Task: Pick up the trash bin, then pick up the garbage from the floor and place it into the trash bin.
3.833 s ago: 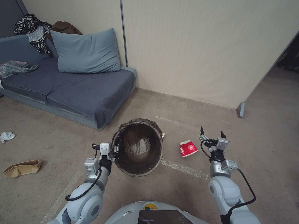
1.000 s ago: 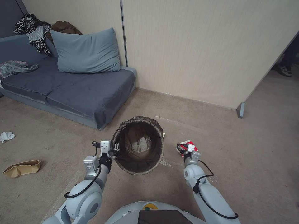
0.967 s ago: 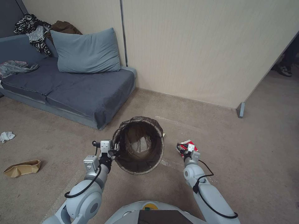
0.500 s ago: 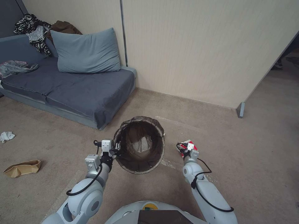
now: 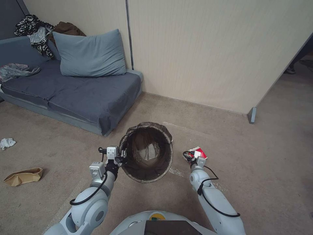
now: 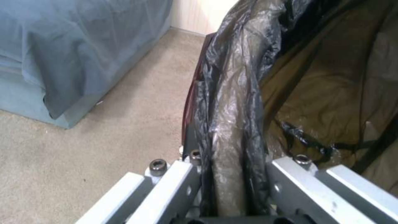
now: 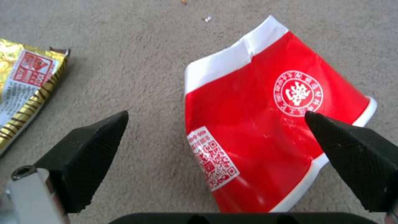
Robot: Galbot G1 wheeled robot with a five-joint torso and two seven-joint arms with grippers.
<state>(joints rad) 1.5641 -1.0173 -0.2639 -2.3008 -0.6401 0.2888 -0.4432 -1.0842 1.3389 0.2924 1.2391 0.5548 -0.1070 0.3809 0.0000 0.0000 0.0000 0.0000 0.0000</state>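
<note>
We have the trash bin [image 5: 147,152] tilted off the carpet [image 5: 267,156] at centre, our left gripper [image 5: 121,156] pinching its bag-lined rim on the left. Just right of it our right gripper [image 5: 193,155] is down at the flattened red-and-white paper cup [image 7: 265,115], jaws spread wide, cup between them. Yellow snack wrapper [image 7: 25,84] lies beside.

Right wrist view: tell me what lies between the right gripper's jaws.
The flattened red-and-white paper cup lies on the carpet between the open jaws of the right gripper, nearer one jaw; bare carpet fills the rest.
</note>
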